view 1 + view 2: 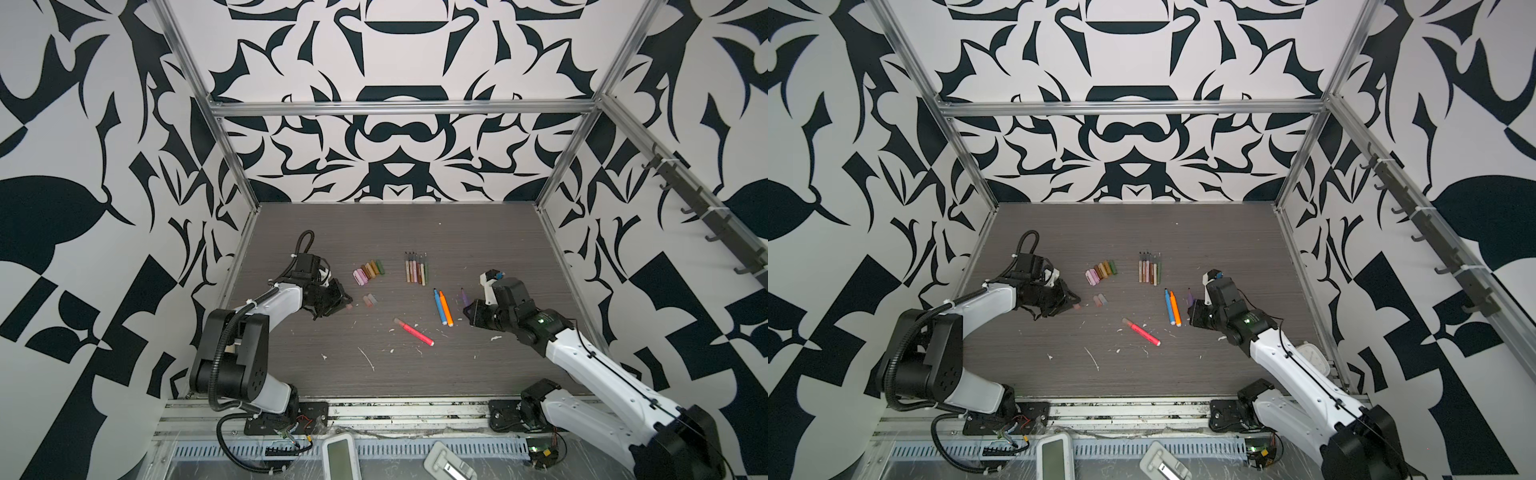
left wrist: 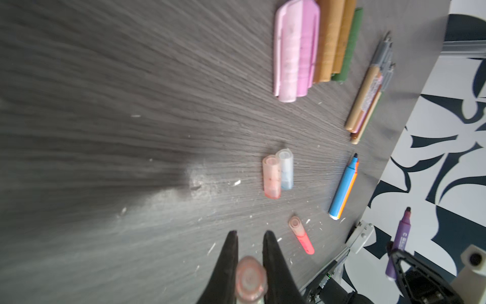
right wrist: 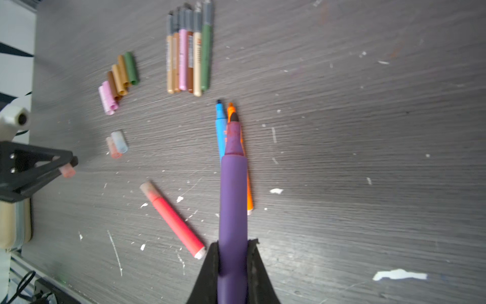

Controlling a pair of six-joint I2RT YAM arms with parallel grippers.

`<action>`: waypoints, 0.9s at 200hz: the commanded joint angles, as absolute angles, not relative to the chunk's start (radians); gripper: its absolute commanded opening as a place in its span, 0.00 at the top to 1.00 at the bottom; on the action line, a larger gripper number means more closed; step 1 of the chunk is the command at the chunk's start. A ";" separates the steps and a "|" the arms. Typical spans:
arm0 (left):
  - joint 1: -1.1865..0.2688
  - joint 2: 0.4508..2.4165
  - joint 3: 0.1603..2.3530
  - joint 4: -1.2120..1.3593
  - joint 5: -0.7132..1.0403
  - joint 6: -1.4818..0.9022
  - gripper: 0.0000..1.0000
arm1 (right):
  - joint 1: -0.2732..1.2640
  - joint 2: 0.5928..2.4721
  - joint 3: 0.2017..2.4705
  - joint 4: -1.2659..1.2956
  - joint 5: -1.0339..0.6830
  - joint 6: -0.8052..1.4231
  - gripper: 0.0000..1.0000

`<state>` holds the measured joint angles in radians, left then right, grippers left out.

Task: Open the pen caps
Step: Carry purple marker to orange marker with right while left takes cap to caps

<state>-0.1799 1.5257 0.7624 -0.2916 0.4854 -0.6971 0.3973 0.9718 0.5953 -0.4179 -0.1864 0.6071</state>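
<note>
Surface: dark grey wood-grain table (image 1: 374, 232), walled in by black-and-white patterned walls (image 1: 83, 124); white flecks (image 1: 368, 359) are scattered over its near half.
Left gripper: the left gripper (image 1: 348, 306) sits low at the left of the table, jaws pinched tight on a pink translucent cap (image 2: 249, 279), with no pen in it.
Right gripper: the right gripper (image 3: 234, 243) is at the right side, jaws clamped around the barrel of a purple pen (image 3: 232, 184) – its dark tip is bare and points toward the far side.
Loose caps: a row of caps (image 1: 368, 271) in pink, brown, gold and green lies side by side at far left of centre; a pair of pale caps (image 1: 370, 300) lies touching just nearer, to the right of the left gripper.
Thin pens: six thin pens (image 1: 415, 270) lie in a tight row at far centre, tips bare.
Thick pens: a blue pen (image 1: 438, 305) and an orange pen (image 1: 445, 307) lie together uncapped, just left of the purple one.
Capped: a red pen (image 1: 413, 331) lies slanted at near centre, with its pale cap on the far-left end.
</note>
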 commanded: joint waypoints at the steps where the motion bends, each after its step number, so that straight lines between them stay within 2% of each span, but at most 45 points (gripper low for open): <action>1: -0.183 1.560 0.787 -0.265 0.478 -0.678 1.00 | 0.373 0.993 0.595 -0.379 -0.261 0.554 1.00; 53: -0.192 1.658 0.805 -0.238 0.492 -0.673 0.95 | 0.345 1.040 0.553 -0.339 -0.296 0.545 1.00; 122: -0.221 1.690 0.830 -0.229 0.494 -0.683 0.86 | 0.329 1.056 0.515 -0.313 -0.299 0.535 1.00; 180: -0.236 1.689 0.839 -0.229 0.492 -0.690 0.70 | 0.319 1.062 0.512 -0.314 -0.304 0.527 1.00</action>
